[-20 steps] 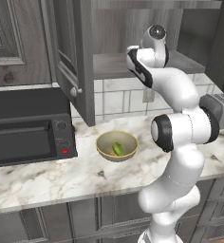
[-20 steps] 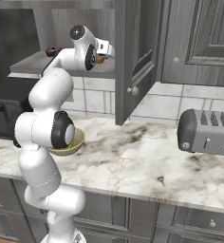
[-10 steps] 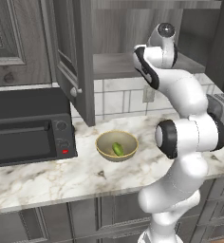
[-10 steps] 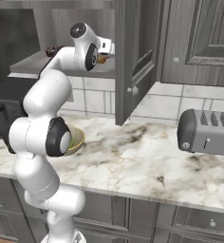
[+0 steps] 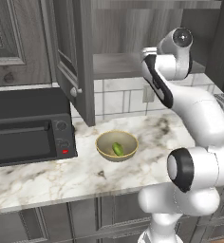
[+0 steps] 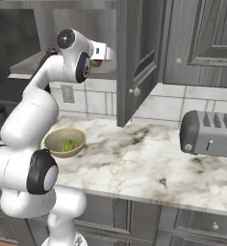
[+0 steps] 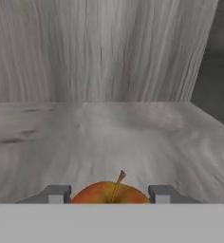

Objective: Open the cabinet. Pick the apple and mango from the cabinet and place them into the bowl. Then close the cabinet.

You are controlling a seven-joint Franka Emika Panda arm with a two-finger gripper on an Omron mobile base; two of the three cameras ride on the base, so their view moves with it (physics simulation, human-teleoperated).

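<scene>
The gripper (image 7: 111,193) is inside the cabinet (image 5: 76,52), low over the shelf. Its two fingers (image 7: 57,193) stand one on each side of the apple (image 7: 109,192); I cannot tell if they squeeze it. The cabinet doors hang open. Below, the mango (image 5: 117,149) lies in the bowl (image 5: 104,142) on the counter (image 5: 85,175), about halfway back, beside the microwave (image 5: 28,133).

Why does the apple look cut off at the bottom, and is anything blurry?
Hand view: the apple sits between the fingertips, its lower part hidden behind the gripper's pale body; the cabinet wood grain looks soft. Left base view: evenly lit and sharp, with the mango in the bowl.
</scene>
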